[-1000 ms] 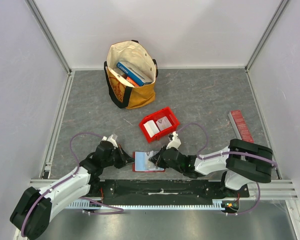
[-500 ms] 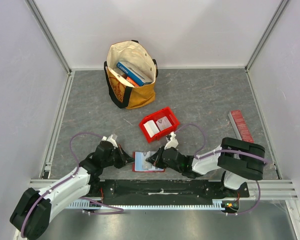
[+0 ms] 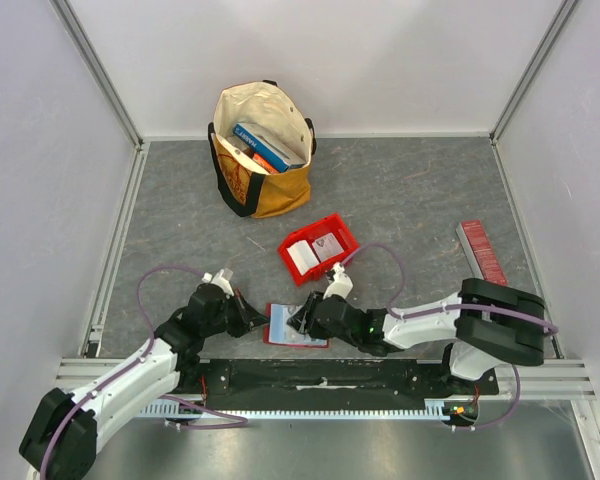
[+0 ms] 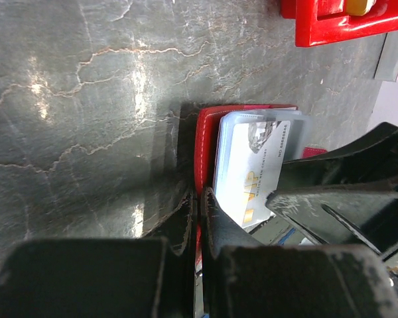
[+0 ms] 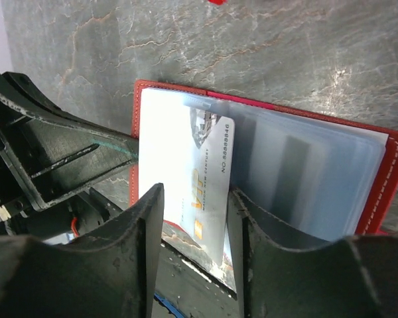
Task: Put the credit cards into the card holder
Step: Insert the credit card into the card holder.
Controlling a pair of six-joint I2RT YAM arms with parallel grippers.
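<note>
A: Step in hand?
B: Seating a card. The glossy white credit card (image 5: 199,165) lies half inside a clear sleeve of the open red card holder (image 5: 305,172), at the table's (image 3: 430,200) near edge. The right gripper (image 5: 196,199) has its fingers spread astride the card. The left gripper (image 4: 199,205) pinches the stitched cover.
A: Next?
B: Nudge it fully home, I'd judge (the thin sleeves may buckle).
</note>
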